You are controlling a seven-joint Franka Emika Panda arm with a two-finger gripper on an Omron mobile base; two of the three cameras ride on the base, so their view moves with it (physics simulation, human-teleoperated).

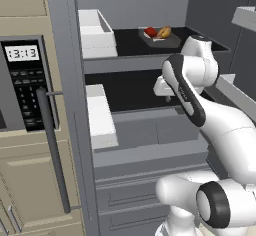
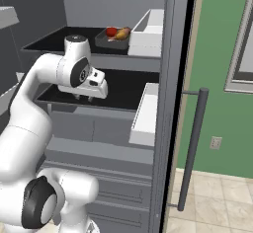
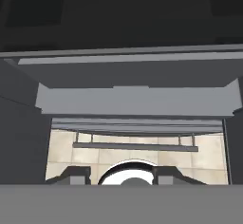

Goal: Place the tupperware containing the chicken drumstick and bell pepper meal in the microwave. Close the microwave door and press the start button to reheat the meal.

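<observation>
The tupperware (image 1: 167, 41) (image 2: 105, 41), a shallow grey tray, rests on the top black shelf of an open fridge. In it lie the red bell pepper (image 1: 150, 31) (image 2: 111, 31) and the tan chicken drumstick (image 1: 164, 32) (image 2: 122, 33). My gripper (image 2: 84, 98) (image 1: 167, 99) (image 3: 118, 175) hangs one shelf lower, pointing down, in front of and below the tray. Its fingers stand apart with nothing between them. The microwave (image 1: 25, 80), with its lit clock and black keypad, is built into the beige cabinets at the far left. Its door is cut off by the picture's edge.
Two white bins (image 1: 96, 32) (image 1: 101, 115) sit at the shelf ends beside a grey fridge door edge (image 1: 75, 105) with a long bar handle (image 1: 52, 150). The other bar handle (image 2: 192, 148) stands to the right, before a green wall. Grey drawers (image 1: 150, 130) lie under the shelves.
</observation>
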